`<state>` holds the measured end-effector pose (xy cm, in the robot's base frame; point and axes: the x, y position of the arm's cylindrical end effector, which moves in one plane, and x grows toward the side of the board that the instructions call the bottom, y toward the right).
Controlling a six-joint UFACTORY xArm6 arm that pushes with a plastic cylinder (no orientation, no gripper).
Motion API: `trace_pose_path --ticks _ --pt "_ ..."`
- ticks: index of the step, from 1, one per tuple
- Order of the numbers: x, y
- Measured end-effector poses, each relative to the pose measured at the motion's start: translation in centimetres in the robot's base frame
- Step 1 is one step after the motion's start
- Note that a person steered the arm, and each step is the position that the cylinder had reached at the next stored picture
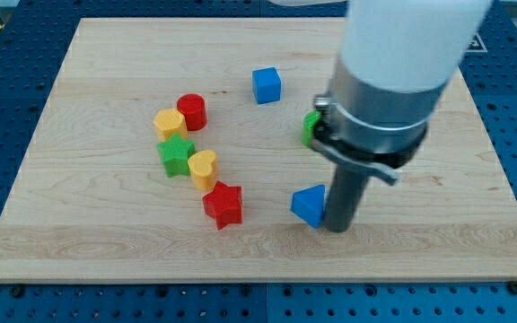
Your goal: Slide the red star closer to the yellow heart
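Note:
The red star (223, 205) lies on the wooden board, just below and right of the yellow heart (203, 168), nearly touching it. My tip (338, 228) rests on the board at the right side of a blue triangular block (309, 205), touching or almost touching it. The tip is well to the view's right of the red star. The arm's wide body hides part of the board above the tip.
A green star (176, 155), a yellow hexagon-like block (169, 122) and a red cylinder (192, 111) cluster up-left of the heart. A blue cube (267, 85) sits near the top centre. A green block (311, 128) is half hidden behind the arm.

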<state>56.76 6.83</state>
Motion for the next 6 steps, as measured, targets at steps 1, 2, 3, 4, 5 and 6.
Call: trace_pose_path --ticks 1,2,3,4,5,6 --pt "0.0 -2.3" --pt "0.0 -2.9" --pt "0.0 -3.3" --pt "0.6 -5.9" --pt "0.6 -7.6" --pt "0.6 -7.9"
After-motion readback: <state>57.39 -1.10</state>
